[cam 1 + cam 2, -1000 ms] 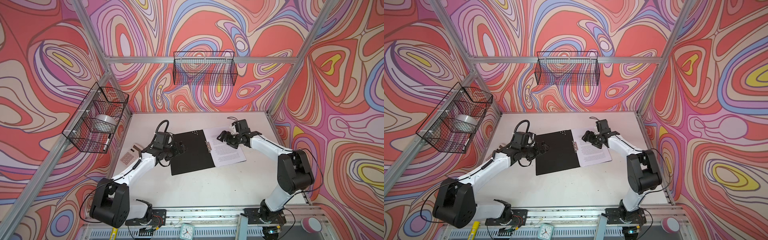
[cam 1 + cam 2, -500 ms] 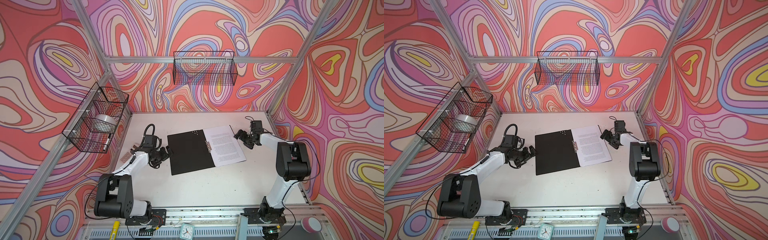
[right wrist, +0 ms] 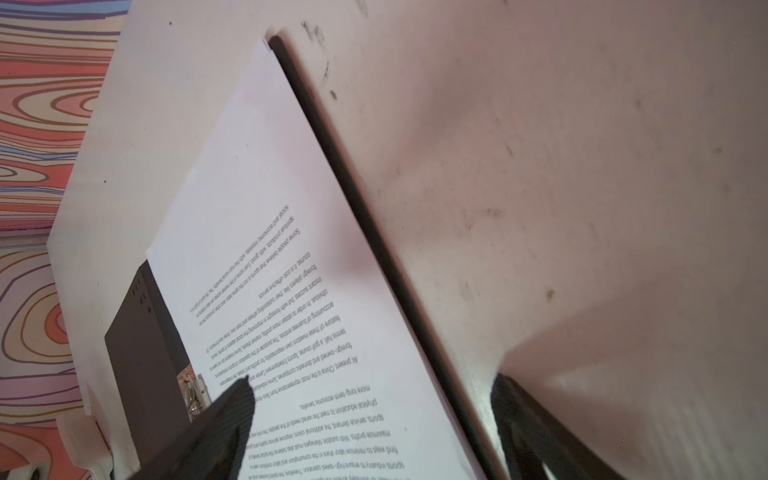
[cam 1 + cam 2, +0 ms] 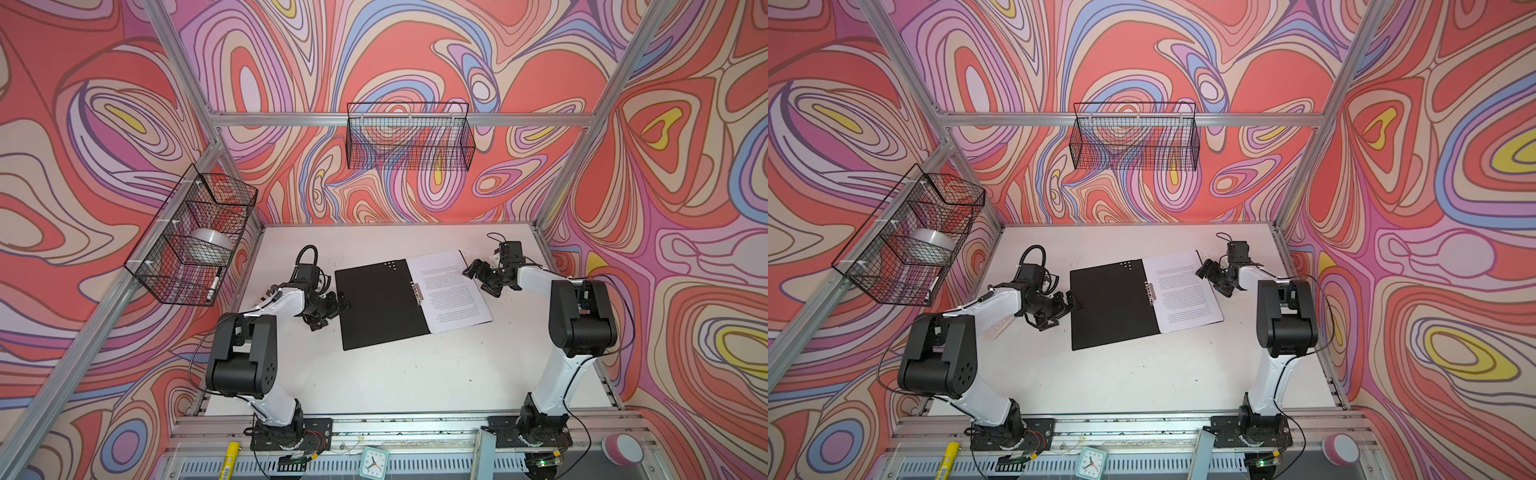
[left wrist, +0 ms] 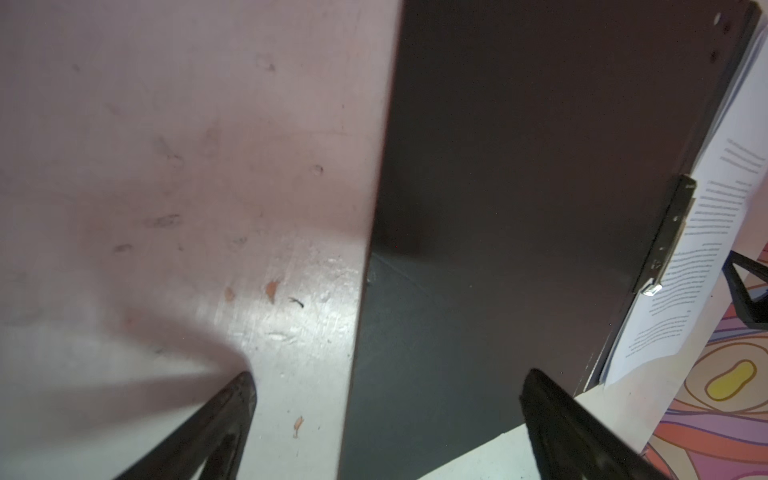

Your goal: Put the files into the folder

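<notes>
the folder [image 4: 380, 305] [image 4: 1113, 305] lies open and flat near the middle of the white table [image 4: 395, 374], black inside facing up. the files [image 4: 451, 291] [image 4: 1183, 295] lie as a neat stack on its right half, printed side up, with their inner edge beside the metal clip [image 4: 417, 293] [image 4: 1150, 293] at the spine. whether the clip presses on the sheets i cannot tell. in the right wrist view a thin dark strip of the folder's cover shows along the outer edge of the paper.

the left gripper [image 4: 330, 313] [image 4: 1059, 311] sits low over the table just beside the folder's left edge, its jaws spread wide and holding nothing. in the left wrist view the left gripper [image 5: 390, 386] has one finger over bare table and the other over the black cover, with the folder's edge running between them.

the right gripper [image 4: 482, 280] [image 4: 1214, 280] is just beside the far right corner of the files, its jaws also apart and empty. in the right wrist view the right gripper [image 3: 374, 388] has one finger over the printed sheet and the other over bare table. whether either finger touches the paper i cannot tell.

a wire basket [image 4: 195, 237] hangs on the left wall and another wire basket [image 4: 409, 139] on the back wall. a small clock [image 4: 374, 461] sits at the front edge.
</notes>
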Controlling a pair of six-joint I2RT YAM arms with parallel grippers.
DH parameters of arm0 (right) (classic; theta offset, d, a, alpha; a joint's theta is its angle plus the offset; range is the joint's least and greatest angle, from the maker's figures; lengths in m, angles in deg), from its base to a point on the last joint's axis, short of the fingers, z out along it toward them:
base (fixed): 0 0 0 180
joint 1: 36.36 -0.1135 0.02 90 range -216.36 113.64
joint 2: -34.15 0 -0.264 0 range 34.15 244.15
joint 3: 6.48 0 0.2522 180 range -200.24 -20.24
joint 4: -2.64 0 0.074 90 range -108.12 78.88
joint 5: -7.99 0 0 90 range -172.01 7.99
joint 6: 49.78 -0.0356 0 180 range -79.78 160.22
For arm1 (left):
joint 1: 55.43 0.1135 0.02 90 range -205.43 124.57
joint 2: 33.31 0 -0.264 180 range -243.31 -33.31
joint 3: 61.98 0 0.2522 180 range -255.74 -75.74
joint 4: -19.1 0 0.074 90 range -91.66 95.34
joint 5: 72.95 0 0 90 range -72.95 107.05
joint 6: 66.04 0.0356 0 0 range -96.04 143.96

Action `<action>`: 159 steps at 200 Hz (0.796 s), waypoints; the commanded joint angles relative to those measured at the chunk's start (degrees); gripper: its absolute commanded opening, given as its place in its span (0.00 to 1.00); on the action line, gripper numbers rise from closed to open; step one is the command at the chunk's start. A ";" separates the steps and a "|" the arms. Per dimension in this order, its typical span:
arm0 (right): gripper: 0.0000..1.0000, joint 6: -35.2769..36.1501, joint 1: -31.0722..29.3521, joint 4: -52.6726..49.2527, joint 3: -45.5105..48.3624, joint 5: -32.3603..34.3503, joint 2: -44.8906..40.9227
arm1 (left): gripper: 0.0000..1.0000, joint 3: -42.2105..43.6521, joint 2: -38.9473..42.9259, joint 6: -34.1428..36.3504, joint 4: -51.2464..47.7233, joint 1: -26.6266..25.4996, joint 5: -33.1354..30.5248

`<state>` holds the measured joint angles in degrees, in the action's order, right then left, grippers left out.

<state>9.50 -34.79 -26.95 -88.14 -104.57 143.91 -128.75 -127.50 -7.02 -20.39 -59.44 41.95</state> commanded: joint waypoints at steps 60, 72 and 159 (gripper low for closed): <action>0.92 -0.37 0.02 1.37 1.43 -5.70 2.27 | 1.00 -1.24 -10.00 0.94 0.87 -1.10 3.39; 0.91 -1.12 0.03 2.29 1.86 -7.13 2.64 | 1.00 -2.33 -12.40 0.40 1.11 -2.05 3.76; 0.86 -0.87 -1.37 2.89 3.47 -10.39 3.10 | 1.00 -0.52 -7.04 -10.96 19.56 -2.49 16.35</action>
<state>9.26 -33.70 -19.65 -86.72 -108.59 145.39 -131.95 -134.45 -12.53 -5.79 -60.27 50.87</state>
